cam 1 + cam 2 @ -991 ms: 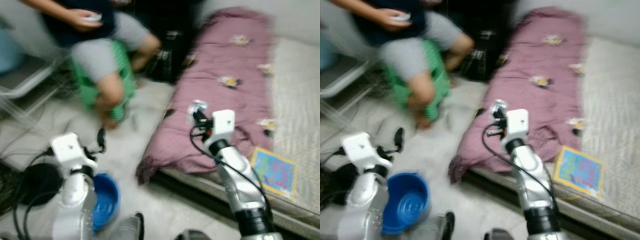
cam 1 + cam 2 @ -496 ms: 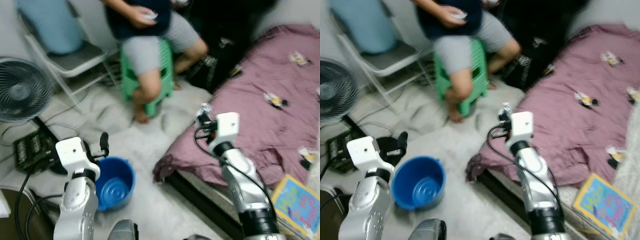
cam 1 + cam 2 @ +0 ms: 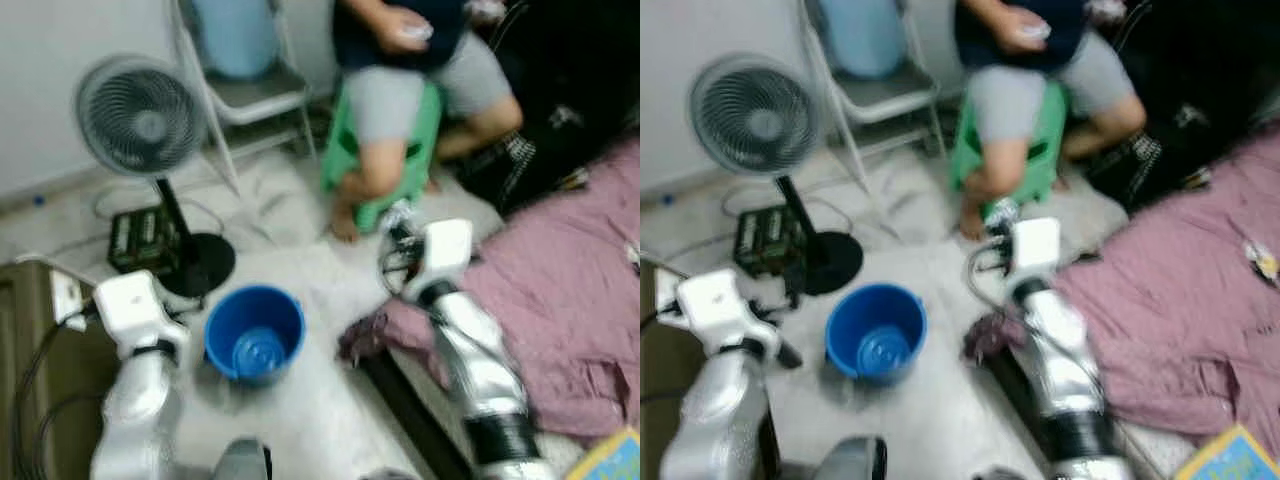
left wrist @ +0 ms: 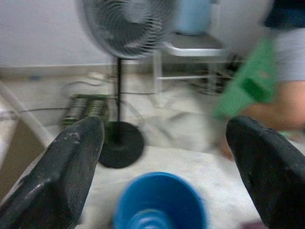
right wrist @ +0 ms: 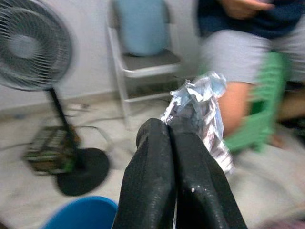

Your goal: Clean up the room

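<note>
Crumpled foil wrapper (image 5: 198,107) — clamped in the right gripper (image 5: 172,138), not yet binned.

The blue bucket (image 3: 254,331) is seen below and to the left of that gripper; the drop remains to be made. The left gripper (image 4: 162,143) is held spread apart, empty, off to the left of the bucket.

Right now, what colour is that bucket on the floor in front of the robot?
The bucket is bright blue, inside and out; the right eye view shows it best.

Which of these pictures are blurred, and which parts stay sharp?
Left and right eye views: motion blur all over, so the fan, blue bucket and seated person look soft. Left wrist view: the open left gripper is fairly sharp, the background smeared. Right wrist view: the right gripper and its crumpled wrapper are sharpest.
</note>
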`<state>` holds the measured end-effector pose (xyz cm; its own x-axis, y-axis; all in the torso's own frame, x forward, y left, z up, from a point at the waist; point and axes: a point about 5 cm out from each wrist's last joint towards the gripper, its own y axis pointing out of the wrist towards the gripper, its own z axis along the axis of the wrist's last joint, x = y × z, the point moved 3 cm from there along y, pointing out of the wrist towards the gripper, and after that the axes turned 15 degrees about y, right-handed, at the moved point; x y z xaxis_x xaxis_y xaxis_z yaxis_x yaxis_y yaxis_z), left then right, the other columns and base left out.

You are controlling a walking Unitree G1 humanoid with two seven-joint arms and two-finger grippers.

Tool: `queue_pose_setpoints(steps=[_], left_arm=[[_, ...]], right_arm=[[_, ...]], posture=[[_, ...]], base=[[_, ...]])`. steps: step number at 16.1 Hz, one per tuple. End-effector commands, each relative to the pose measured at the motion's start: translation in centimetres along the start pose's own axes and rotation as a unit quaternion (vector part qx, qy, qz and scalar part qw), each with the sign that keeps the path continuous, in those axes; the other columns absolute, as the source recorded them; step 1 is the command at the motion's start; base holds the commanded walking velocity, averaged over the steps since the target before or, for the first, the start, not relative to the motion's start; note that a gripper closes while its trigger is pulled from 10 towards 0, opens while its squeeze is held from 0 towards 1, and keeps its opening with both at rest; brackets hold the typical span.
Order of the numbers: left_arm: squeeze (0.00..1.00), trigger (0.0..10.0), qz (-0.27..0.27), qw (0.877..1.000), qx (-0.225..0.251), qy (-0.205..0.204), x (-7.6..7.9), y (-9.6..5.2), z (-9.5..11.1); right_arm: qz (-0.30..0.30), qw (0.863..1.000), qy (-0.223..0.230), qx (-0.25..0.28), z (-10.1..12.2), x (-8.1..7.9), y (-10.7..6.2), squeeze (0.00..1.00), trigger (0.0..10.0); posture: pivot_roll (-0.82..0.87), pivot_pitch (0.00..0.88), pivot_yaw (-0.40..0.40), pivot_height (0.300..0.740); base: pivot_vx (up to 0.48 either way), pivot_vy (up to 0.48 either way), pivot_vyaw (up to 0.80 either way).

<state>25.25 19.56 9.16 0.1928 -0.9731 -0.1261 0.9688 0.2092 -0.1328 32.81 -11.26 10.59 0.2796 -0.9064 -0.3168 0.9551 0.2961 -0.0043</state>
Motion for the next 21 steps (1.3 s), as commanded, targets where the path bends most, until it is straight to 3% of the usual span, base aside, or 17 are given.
queue_pose_setpoints(steps=[1,5,10,21], left_arm=[[0.00,10.0,-0.008,1.000,0.004,-0.005,0.42,-0.06,0.33],[0.00,10.0,-0.022,1.000,0.009,-0.006,0.69,0.06,0.49],[0.00,10.0,-0.033,0.999,0.016,-0.019,0.85,-0.10,0.73],[0.00,10.0,-0.040,0.999,0.020,-0.023,1.18,0.03,0.89]], right_arm=[[-0.015,1.000,-0.007,0.004,0.28,0.99,-0.37,0.00,10.0],[-0.016,1.000,-0.005,0.005,0.28,1.03,-0.44,0.00,10.0],[-0.012,1.000,-0.001,0.007,0.36,0.99,-0.50,0.00,10.0],[-0.008,1.000,-0.001,0.008,0.38,0.86,-0.48,0.00,10.0]], posture=[[0.00,0.065,-0.024,0.740],[-0.01,0.066,-0.025,0.740],[-0.01,0.070,-0.026,0.740],[-0.01,0.072,-0.025,0.740]], base=[[0.000,0.000,0.80],[0.000,0.000,0.73],[0.000,0.000,0.00],[0.319,0.000,0.47]])
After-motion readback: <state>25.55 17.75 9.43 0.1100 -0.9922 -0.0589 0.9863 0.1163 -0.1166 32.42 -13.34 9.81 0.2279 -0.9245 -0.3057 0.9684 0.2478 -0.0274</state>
